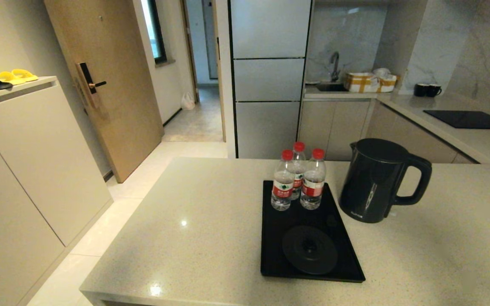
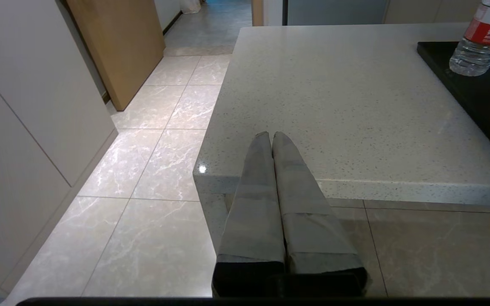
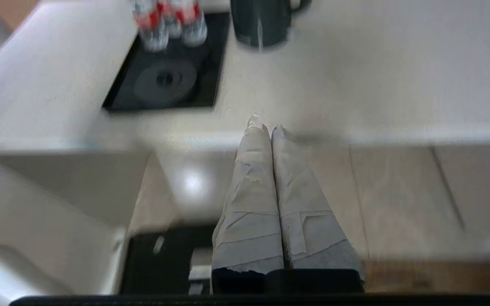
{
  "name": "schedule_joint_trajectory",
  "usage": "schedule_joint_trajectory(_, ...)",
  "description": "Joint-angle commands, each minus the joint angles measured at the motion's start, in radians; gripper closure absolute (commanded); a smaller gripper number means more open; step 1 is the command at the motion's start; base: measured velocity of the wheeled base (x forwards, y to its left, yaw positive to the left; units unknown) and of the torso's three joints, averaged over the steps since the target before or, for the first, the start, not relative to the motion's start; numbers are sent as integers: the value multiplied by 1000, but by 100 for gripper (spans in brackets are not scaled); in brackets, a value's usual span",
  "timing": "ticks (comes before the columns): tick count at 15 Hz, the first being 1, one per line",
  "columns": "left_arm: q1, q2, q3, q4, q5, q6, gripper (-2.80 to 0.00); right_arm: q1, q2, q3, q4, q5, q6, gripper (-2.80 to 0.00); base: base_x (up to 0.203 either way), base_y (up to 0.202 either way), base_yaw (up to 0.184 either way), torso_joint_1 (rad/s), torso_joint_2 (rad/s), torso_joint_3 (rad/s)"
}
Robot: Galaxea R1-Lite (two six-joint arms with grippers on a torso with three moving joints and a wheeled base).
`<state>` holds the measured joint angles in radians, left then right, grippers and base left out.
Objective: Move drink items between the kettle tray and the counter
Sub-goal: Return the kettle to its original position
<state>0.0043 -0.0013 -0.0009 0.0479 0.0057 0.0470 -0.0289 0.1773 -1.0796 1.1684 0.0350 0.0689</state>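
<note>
The matte black kettle [image 1: 377, 180] stands on the beige speckled counter [image 1: 211, 229], just right of the glossy black tray [image 1: 279, 255]. The tray's round base disc [image 1: 309, 249] is bare. Three red-capped water bottles [image 1: 298, 178] stand at the tray's far end. Neither arm shows in the head view. My left gripper [image 2: 271, 135] is shut and empty, hovering at the counter's near left corner. My right gripper [image 3: 265, 123] is shut and empty, at the counter's near edge, with the kettle [image 3: 262, 21] and tray [image 3: 164, 76] well ahead of it.
A cream cabinet [image 1: 24, 161] bearing slippers stands to the left across a tiled floor strip. Behind the counter are a fridge [image 1: 270, 76], a sink area and a black hob panel [image 1: 468, 119] with two dark mugs [image 1: 427, 89].
</note>
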Motion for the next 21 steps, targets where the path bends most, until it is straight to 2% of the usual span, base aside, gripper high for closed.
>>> schedule_joint_trajectory(1, 0, 1, 1, 1, 0, 1, 0, 16, -126, 228, -225, -12, 8, 0, 0, 0, 0, 0, 0, 0)
schedule_joint_trajectory(3, 0, 1, -1, 0, 0, 1, 0, 23, -156, 423, -391, -22, 39, 0, 0, 0, 0, 0, 0, 0)
schedule_joint_trajectory(7, 0, 1, -1, 1, 0, 1, 0, 27, -171, 917, -973, -54, 33, 0, 0, 0, 0, 0, 0, 0)
schedule_joint_trajectory(8, 0, 1, 1, 1, 0, 1, 0, 28, -173, 1021, -1069, -56, 19, 0, 0, 0, 0, 0, 0, 0)
schedule_joint_trajectory(10, 0, 1, -1, 1, 0, 1, 0, 28, -175, 1103, -1136, -50, -16, 0, 0, 0, 0, 0, 0, 0)
schedule_joint_trajectory(17, 0, 1, -1, 1, 0, 1, 0, 29, -177, 1081, -1181, -46, -42, 0, 0, 0, 0, 0, 0, 0)
schedule_joint_trajectory(20, 0, 1, 1, 0, 0, 1, 0, 29, -177, 1080, -1175, -29, -159, 0, 0, 0, 0, 0, 0, 0)
schedule_joint_trajectory(21, 0, 1, -1, 0, 0, 1, 0, 29, -177, 1077, -1167, -27, -155, 0, 0, 0, 0, 0, 0, 0)
